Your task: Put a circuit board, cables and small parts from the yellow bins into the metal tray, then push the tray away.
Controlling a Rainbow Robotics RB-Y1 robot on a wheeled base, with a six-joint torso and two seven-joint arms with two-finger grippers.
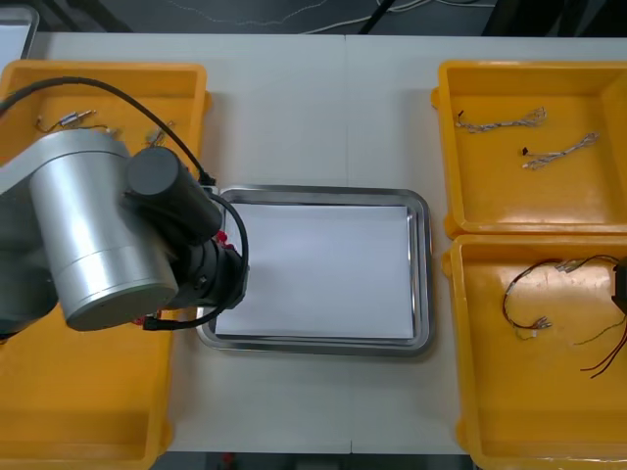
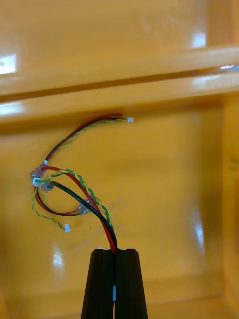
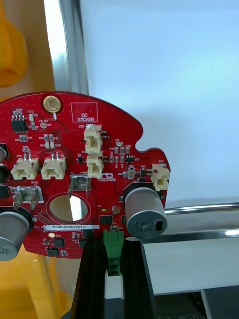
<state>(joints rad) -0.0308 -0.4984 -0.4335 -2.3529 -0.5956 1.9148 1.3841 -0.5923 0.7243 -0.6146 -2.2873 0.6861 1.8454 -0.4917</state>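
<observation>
Light table (image 1: 294, 108) carries the metal tray (image 1: 423, 274), white inside, between yellow bins (image 1: 470, 98). Your left arm (image 1: 98, 235) covers the tray's left rim, and the rest of the tray lies open. At the right wrist, your right gripper (image 2: 114, 251) is clenched on the red and black strands of the cables (image 2: 74, 189) inside a bin, its walls close beyond. At the left wrist, your left gripper (image 3: 113, 246) grasps the round red circuit board (image 3: 74, 164) by a green connector, over the tray's corner rim. One side of the board is cut off.
</observation>
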